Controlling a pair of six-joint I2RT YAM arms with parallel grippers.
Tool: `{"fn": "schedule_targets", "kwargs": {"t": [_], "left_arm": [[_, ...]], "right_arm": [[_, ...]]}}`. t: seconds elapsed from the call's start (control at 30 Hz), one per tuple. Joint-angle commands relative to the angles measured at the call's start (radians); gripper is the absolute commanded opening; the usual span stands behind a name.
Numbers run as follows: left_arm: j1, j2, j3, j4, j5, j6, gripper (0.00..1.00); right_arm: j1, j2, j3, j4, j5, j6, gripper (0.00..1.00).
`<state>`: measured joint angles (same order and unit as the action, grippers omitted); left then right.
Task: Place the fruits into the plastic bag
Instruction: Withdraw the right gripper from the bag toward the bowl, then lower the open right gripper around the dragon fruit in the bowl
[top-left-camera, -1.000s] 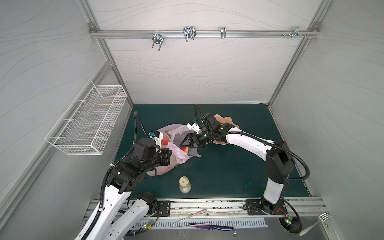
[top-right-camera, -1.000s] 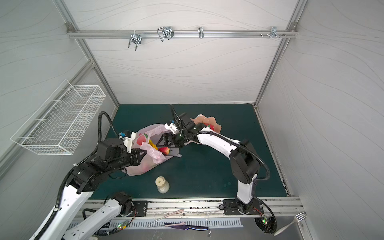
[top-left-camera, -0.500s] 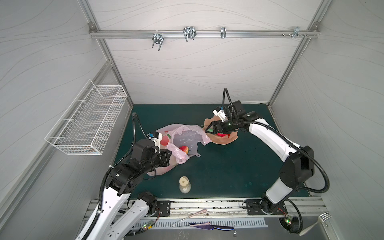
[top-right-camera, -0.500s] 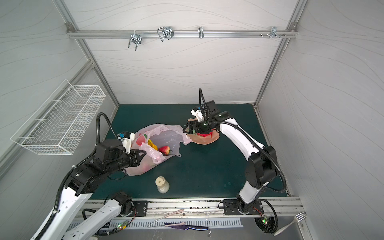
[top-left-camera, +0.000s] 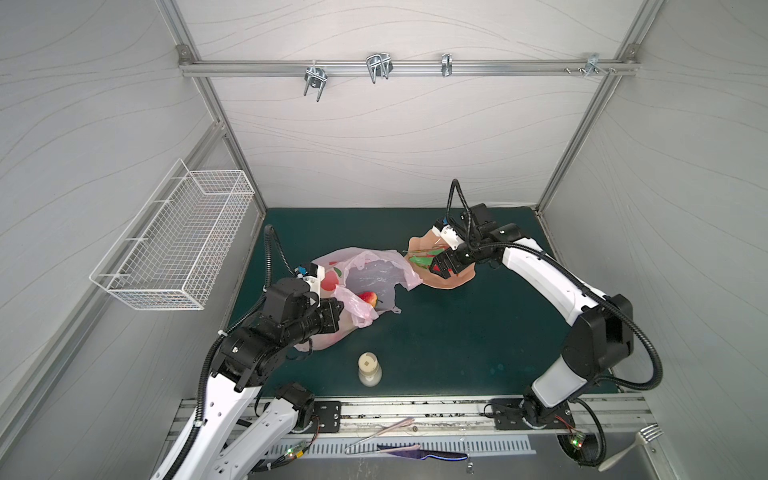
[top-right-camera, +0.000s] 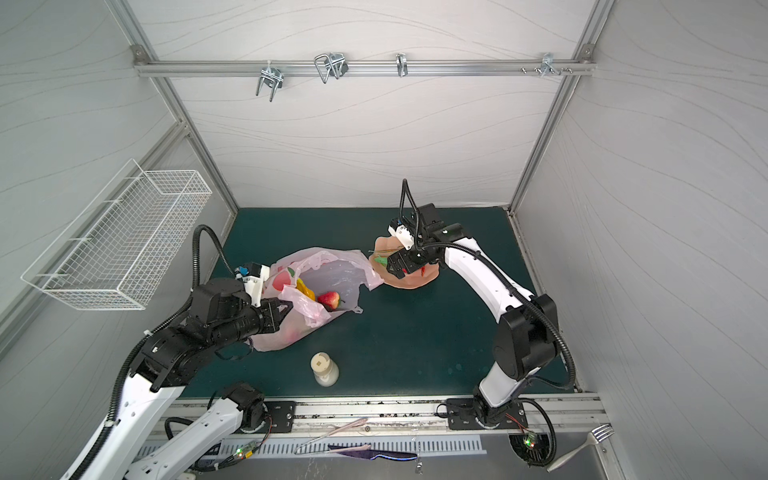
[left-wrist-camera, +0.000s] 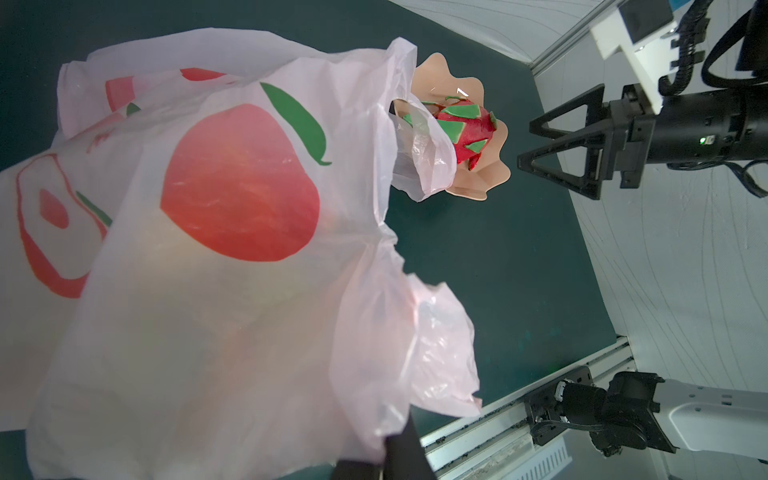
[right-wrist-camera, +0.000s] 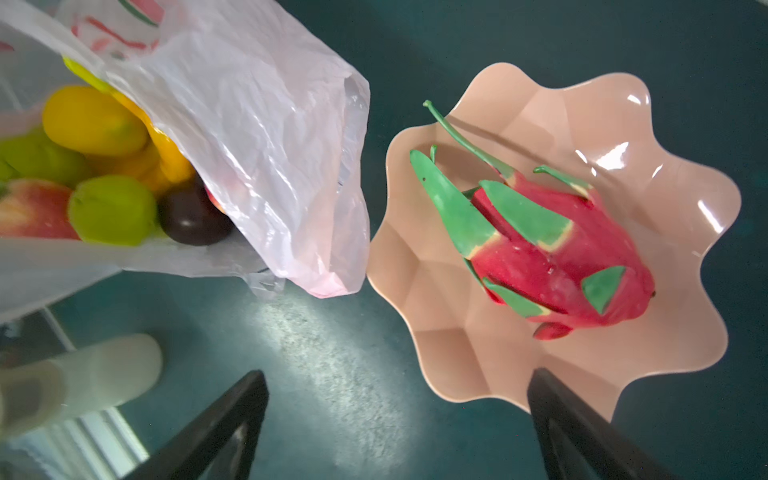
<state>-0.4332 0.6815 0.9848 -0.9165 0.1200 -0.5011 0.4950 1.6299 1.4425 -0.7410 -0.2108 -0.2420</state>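
mat: dark green mat (top-left-camera: 457, 332) covers most of the floor of the booth, and the bag, dish and bottle sit on it
wire basket: white wire basket (top-left-camera: 178, 237) hangs on the left wall, well away from the action
plastic bag: the pink plastic bag (top-left-camera: 374, 270) lies left of centre with its mouth gaping toward the dish. One loose flap reaches right up to the dish rim, and you can see the red fruit prints in the left wrist view (left-wrist-camera: 232, 195)
dish: peach scalloped dish (right-wrist-camera: 623, 116) sits just right of the bag, toward the back of the mat
dragon fruit: a red one with green scales (right-wrist-camera: 561, 253), lying on its side in the dish. It's the only fruit I can see outside the bag
right gripper: the right gripper (right-wrist-camera: 399, 374) hangs over the dish with its jaws spread wide, nothing between them and not touching the dragon fruit
left gripper: the left gripper (top-right-camera: 286, 308) is clamped tight on the near edge of the bag, holding that side up
bottle: small cream bottle (top-left-camera: 369, 368) stands upright near the front edge, clear of the bag
fruits: the rest are piled inside the bag: a yellow lemon-ish one (right-wrist-camera: 93, 120), bananas (right-wrist-camera: 166, 153), a green pear (right-wrist-camera: 112, 210), a dark plum (right-wrist-camera: 191, 218) and a red fruit (top-right-camera: 328, 299) close to the mouth
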Motion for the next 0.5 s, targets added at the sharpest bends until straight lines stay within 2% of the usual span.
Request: {"fn": "schedule_targets", "kwargs": {"t": [0.0, 0.13, 0.47], "left_arm": [[0.001, -0.003, 0.007, 0.042, 0.005, -0.001, 0.0], [0.001, 0.0, 0.001, 0.048, 0.004, -0.003, 0.0], [0.001, 0.014, -0.004, 0.051, 0.003, -0.001, 0.0]], "right_arm": [[-0.007, 0.001, -0.05, 0.065, 0.004, -0.259, 0.99], [-0.034, 0.052, -0.057, 0.09, 0.018, -0.386, 0.99], [-0.081, 0.233, 0.083, 0.058, 0.044, -0.511, 0.99]]}}
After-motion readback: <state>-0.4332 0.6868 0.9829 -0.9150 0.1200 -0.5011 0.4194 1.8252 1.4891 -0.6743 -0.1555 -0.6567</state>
